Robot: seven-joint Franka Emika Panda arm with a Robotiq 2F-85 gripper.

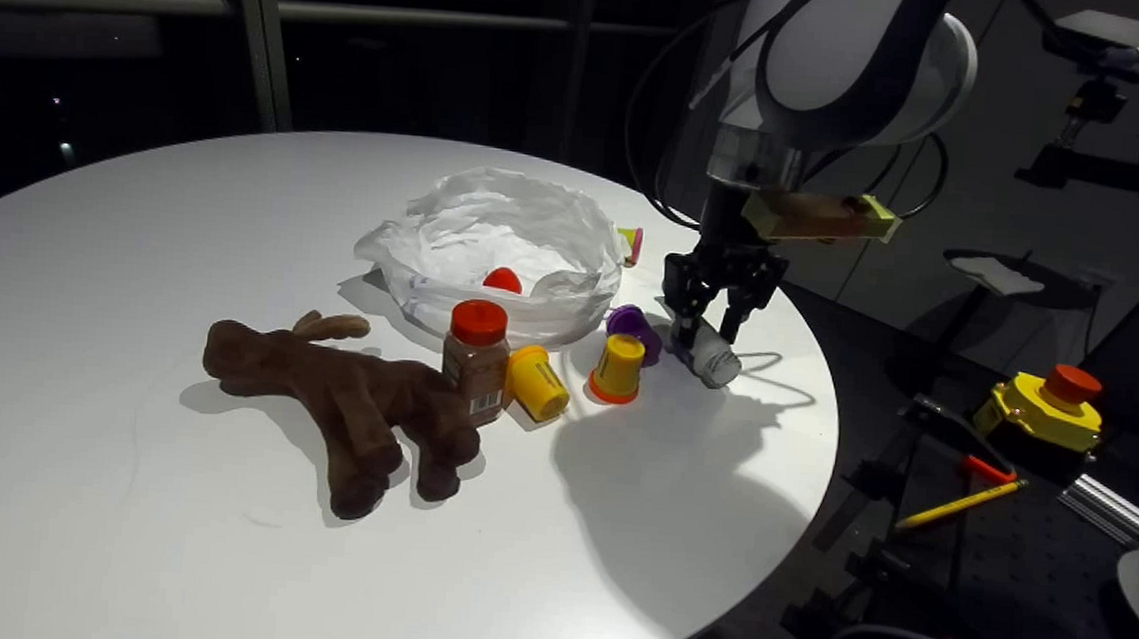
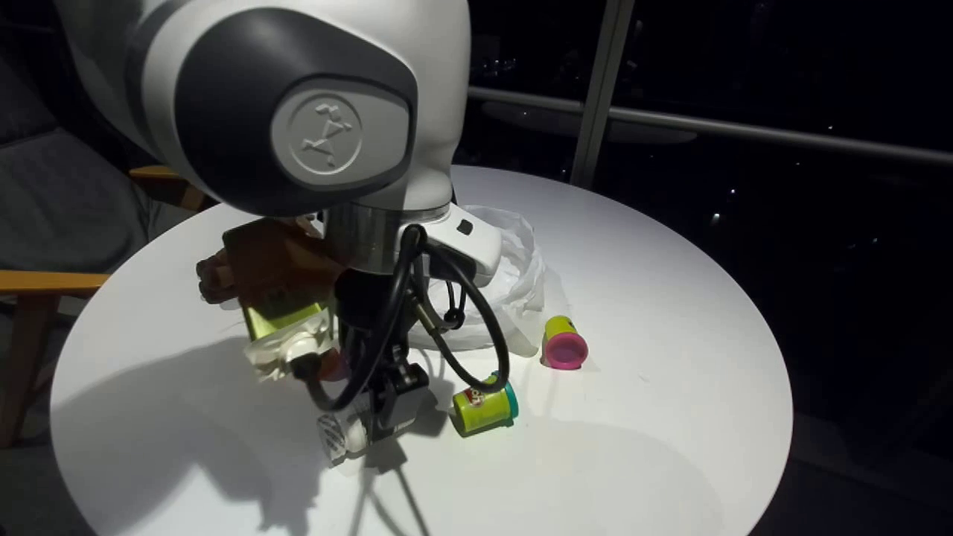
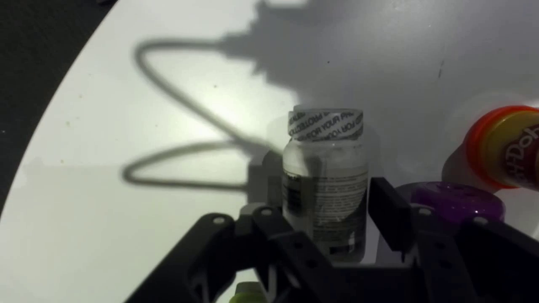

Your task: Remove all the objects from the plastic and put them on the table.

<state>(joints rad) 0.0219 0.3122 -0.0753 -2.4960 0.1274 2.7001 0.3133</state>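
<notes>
While the white bottle point(image 3: 324, 185) lies on its side at the surface of the table point(image 1: 115, 508), the gripper point(image 1: 711, 335) points down over it with one of its fingers point(image 3: 389, 216) along each flank. From where I stand, I cannot tell whether the fingers are clamped on the bottle or merely straddle it. The bottle is outside the plastic bag point(image 1: 554, 323).

Step in hand, as I judge it: setting down this item clear of the bag. The task appears well advanced. A brown soft toy point(image 1: 344, 384), a red-lidded jar point(image 1: 476, 368), a yellow tub point(image 1: 618, 366) standing on its orange lid, a purple tub point(image 1: 637, 326) just beside the gripper and a green tub point(image 2: 482, 409) rest on the table, outside the bag. One red object point(image 1: 503, 280) shows inside the bag's rim; its lower part is hidden, and I cannot tell what it is.

The next move, in my judgement:
1. Spread the fingers, if they bear on the bottle.
2. Raise the gripper straight up, so as not to roll the bottle or nudge the purple tub.
3. Move to the bag and descend onto the red object.
4. Pinch the object alone; the thin plastic could lift with it.
</notes>
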